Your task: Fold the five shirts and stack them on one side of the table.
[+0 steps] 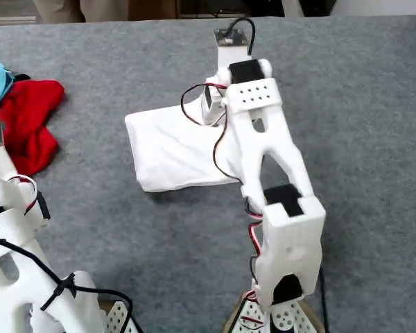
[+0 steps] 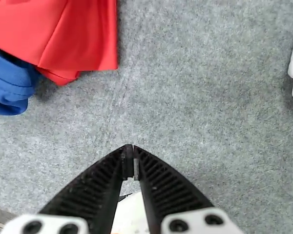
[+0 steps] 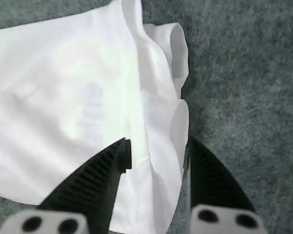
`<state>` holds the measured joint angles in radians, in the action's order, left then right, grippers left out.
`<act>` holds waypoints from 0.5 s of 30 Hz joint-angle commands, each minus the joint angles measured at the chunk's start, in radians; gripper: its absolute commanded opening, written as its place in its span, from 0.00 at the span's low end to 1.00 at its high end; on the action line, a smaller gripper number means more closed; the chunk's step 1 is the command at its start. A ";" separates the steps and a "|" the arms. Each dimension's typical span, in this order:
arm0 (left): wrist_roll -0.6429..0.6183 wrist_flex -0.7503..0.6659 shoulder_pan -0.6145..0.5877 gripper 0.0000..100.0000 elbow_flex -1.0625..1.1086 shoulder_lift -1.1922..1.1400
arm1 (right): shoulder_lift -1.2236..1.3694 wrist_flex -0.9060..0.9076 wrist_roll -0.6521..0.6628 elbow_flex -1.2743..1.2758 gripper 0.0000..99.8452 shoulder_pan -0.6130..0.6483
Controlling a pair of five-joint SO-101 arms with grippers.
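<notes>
Right pincer open over the white shirt, left pincer closed above bare cloth.

From my station I see the folded white cotton shirt [image 1: 170, 149] lying flat near the middle of the grey felt-covered table [image 1: 360, 104]. My right gripper [image 3: 157, 146] hangs over its right side, jaws standing well apart, with the shirt's rolled edge [image 3: 178, 53] running between them; I cannot tell whether either finger touches the fabric. My left gripper [image 2: 131, 151] has its ribbed black fingers [image 2: 102, 183] pressed tip to tip with nothing between them, poised above bare felt. The crumpled red shirt [image 1: 28, 121] sits well apart from the white one, at the table's edge on the left arm's side, and a bunched blue shirt [image 2: 7, 80] is tucked against and partly under it.
</notes>
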<state>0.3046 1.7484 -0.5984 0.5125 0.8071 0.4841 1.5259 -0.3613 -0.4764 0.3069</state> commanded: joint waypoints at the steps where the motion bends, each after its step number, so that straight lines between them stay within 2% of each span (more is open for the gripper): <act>1: -0.005 0.002 0.034 0.02 0.000 0.005 | -0.001 0.034 -0.028 -0.044 0.19 0.001; 9: -0.003 -0.025 0.046 0.02 0.000 0.005 | -0.015 0.206 -0.043 -0.070 0.23 0.013; 15: -0.003 -0.250 0.176 0.02 0.000 0.005 | -0.073 0.256 -0.123 -0.076 0.17 0.022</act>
<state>0.3046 1.6103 -0.4787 0.5125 0.8071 0.4872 1.7607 -0.4503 -0.4764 0.3069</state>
